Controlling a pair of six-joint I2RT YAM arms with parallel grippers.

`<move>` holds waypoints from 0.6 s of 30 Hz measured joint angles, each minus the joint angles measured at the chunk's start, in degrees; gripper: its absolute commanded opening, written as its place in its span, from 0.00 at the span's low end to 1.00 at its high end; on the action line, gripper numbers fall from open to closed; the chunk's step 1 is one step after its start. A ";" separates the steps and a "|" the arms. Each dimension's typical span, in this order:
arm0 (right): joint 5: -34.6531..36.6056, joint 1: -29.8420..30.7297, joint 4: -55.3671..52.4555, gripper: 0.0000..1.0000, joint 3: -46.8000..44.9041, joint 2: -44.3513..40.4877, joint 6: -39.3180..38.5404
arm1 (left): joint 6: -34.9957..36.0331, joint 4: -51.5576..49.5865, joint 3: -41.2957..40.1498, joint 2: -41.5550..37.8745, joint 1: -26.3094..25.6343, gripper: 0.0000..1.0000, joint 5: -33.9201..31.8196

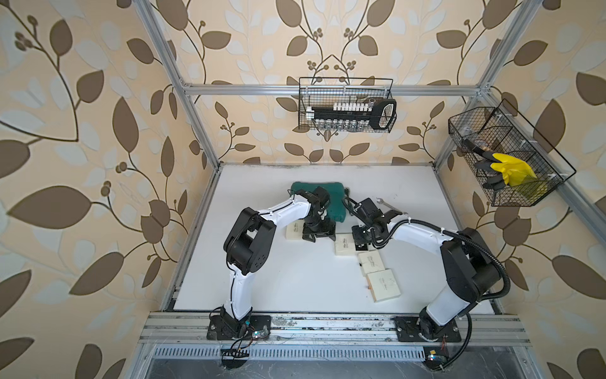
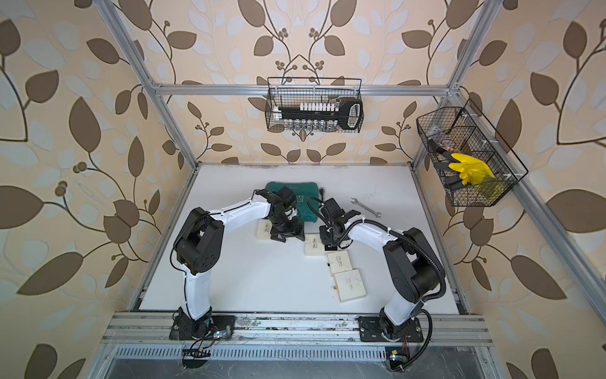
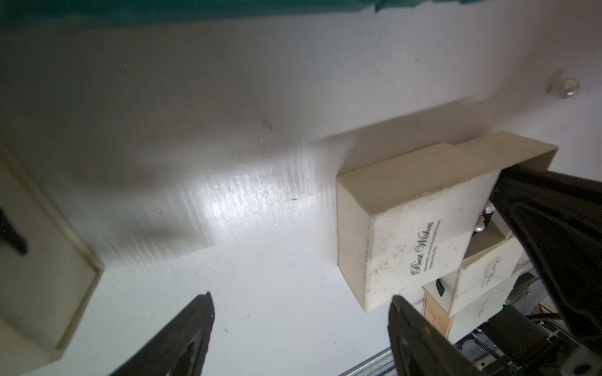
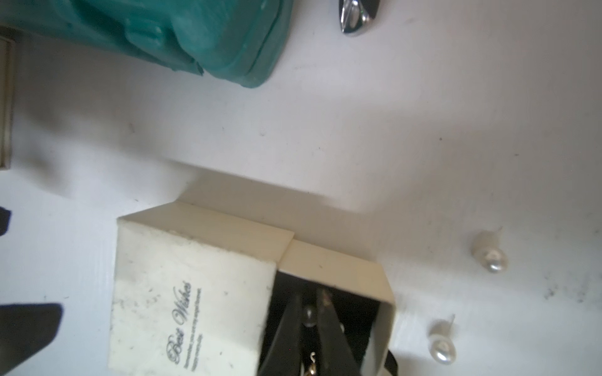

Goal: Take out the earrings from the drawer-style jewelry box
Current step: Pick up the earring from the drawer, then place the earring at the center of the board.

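Two pads of the right gripper [image 4: 309, 320]: are standing almost together inside the open drawer, pinching the drawer earring [image 4: 308, 316], a small pearl.
Drawer earring: is sitting directly between the pads, with no clock offset. Its post is not showing, so its long axis cannot be told.
Drawer [image 4: 329, 260]: is sticking out of the cream sleeve [image 4: 195, 293] toward 3 o'clock as the top views lie, so the slide axis is running 9 to 3. The sleeve is lying at 9 o'clock of the gripper.
Hook [image 4: 312, 358]: is glinting a little way from the pearl, also in the drawer.
Loose pieces: one loose stud [image 4: 492, 258] and a second loose stud [image 4: 441, 350] are lying on the white table [image 4: 325, 114] past the drawer's open end, judged about 3 o'clock. The arm is hiding them in both top views.
Left gripper [image 3: 301, 296]: is hanging with jaws wide apart and holding nothing, over bare table at about 9 o'clock of the sleeve.
Nearer arm: the right, by far.
Coming move: is looking like a straight lift over the drawer wall, then a carry toward 3 o'clock.
Outer ring: the green case [image 1: 336, 201] is lying at 11 o'clock, the wrench [image 2: 365, 207] at 1 and the closed boxes [image 1: 371, 261] at 5.
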 measured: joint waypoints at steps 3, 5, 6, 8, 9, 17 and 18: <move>0.00 -0.31 -0.17 0.10 0.00 -1.57 0.20 | 0.15 -0.04 0.07 0.00 0.00 0.86 0.61; 0.00 -0.68 -0.26 0.09 0.00 -2.36 0.33 | 0.22 -0.04 0.20 0.00 0.00 0.86 0.90; 0.02 -0.98 -0.35 0.09 -0.02 -2.78 0.44 | 0.33 -0.02 0.26 0.00 0.00 0.86 1.05; 0.02 -1.70 -0.44 0.10 -0.09 -3.72 0.52 | 0.42 0.09 0.26 0.00 0.00 0.86 1.84; 0.07 -2.21 -0.50 0.09 -0.17 -4.37 0.66 | 0.50 0.11 0.26 0.00 0.00 0.86 2.14; 2.80 -8.31 -1.66 0.10 -1.40 -9.42 0.98 | 1.20 0.55 1.05 0.66 -0.07 0.86 4.26; 3.23 -9.31 -1.79 0.10 -1.66 -9.51 1.11 | 1.25 0.52 1.36 0.92 -0.07 0.86 4.61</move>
